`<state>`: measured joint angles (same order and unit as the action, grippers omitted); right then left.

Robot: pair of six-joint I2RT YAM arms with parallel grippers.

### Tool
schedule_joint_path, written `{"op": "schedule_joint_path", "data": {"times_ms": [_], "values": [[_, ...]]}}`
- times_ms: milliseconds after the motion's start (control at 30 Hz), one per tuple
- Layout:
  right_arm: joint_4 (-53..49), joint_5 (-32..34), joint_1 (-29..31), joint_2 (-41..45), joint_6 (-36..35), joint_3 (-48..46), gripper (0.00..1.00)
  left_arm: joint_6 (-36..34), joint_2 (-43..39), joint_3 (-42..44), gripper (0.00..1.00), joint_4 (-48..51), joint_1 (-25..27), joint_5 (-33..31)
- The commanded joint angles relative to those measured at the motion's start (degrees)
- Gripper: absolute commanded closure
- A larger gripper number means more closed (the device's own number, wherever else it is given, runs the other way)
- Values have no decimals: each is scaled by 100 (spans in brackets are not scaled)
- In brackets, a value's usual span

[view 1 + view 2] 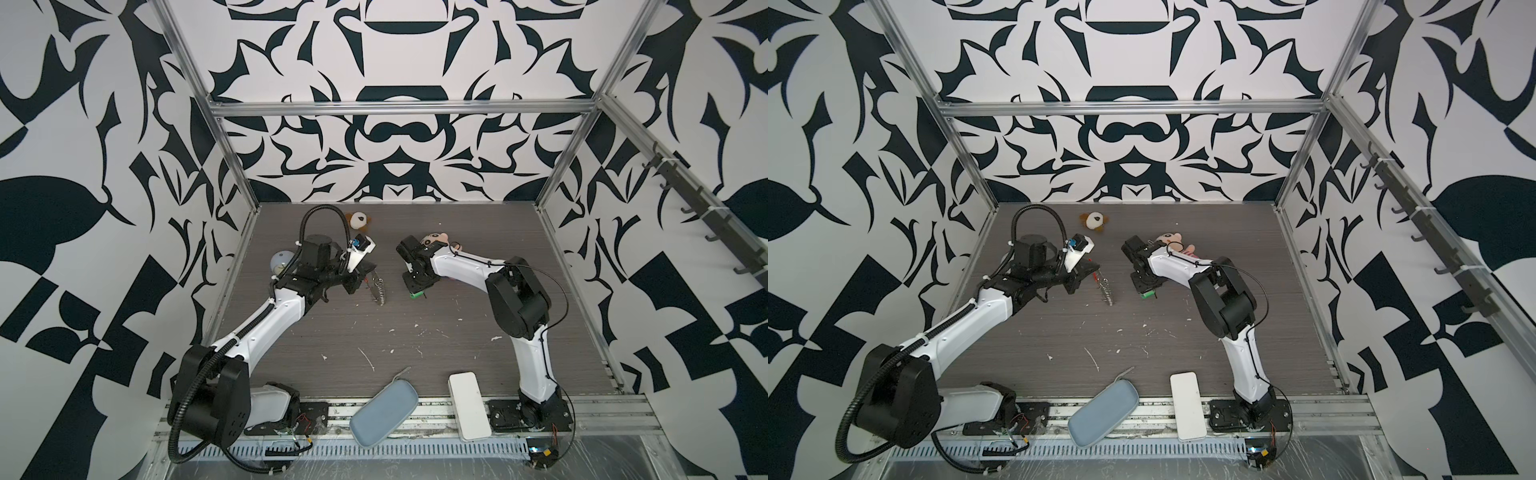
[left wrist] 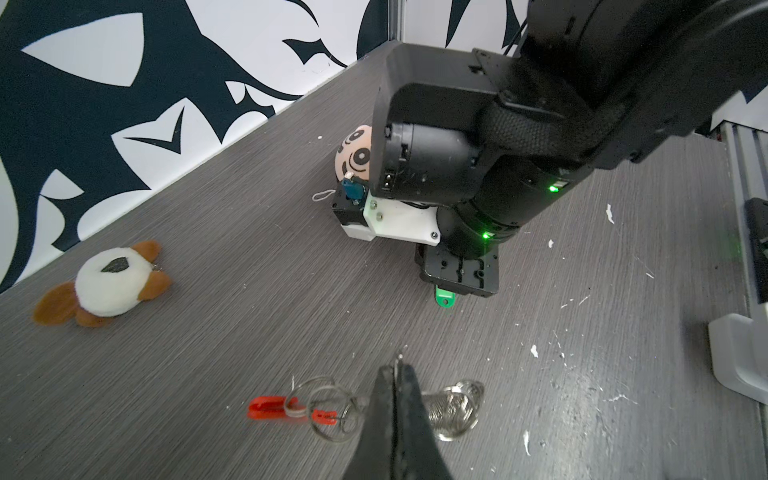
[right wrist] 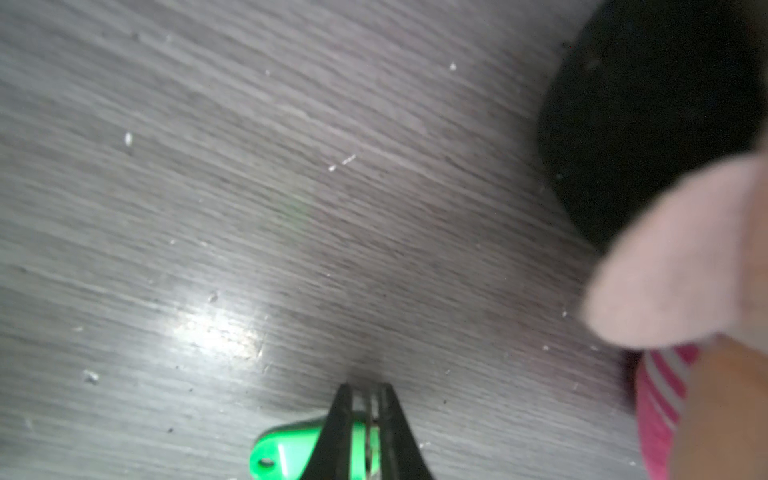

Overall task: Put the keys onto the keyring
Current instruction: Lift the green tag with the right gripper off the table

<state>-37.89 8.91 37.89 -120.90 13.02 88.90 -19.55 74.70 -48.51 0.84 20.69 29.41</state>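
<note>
Right at its tips the left gripper is clenched, and a thin wire loop of the keyring appears nipped between them. The rest of the chain hangs in the air beneath and either side of the fingers, the red plastic segment to one side and a packed stack of silver rings to the other. Further out ahead of those tips the right gripper points down with its fingers straddling the keys, a single green tag lying flat on the table, its eyelet end sticking out beside the fingers. A slim gap shows between them, and I cannot tell whether they squeeze the tag or sit slack around it. The step in hand looks like securing the tag, so the pinch should be firm and leave the eyelet free, since that hole must meet the wire the left gripper offers. Beyond the right gripper a pink-faced plush sits close behind its wrist and could snag a lift; a brown-and-white plush lies well clear.
</note>
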Motion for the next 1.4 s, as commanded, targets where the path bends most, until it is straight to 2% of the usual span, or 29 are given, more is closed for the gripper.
{"op": "schedule_joint_path", "data": {"times_ms": [0,300,500,633,1367], "values": [[-52,-75,-18,408,-55,-45,78,-84,68,-202,100,61,20,140],[101,-169,-36,832,-68,-385,71,-102,80,-211,100,103,40,147],[440,-256,-36,1059,-410,-952,80,-115,103,-221,100,127,49,141],[637,-301,-31,1106,-475,-1155,81,-123,106,-228,100,136,58,150],[630,-300,-36,761,-598,-931,83,-135,116,-229,100,153,61,127]]}}
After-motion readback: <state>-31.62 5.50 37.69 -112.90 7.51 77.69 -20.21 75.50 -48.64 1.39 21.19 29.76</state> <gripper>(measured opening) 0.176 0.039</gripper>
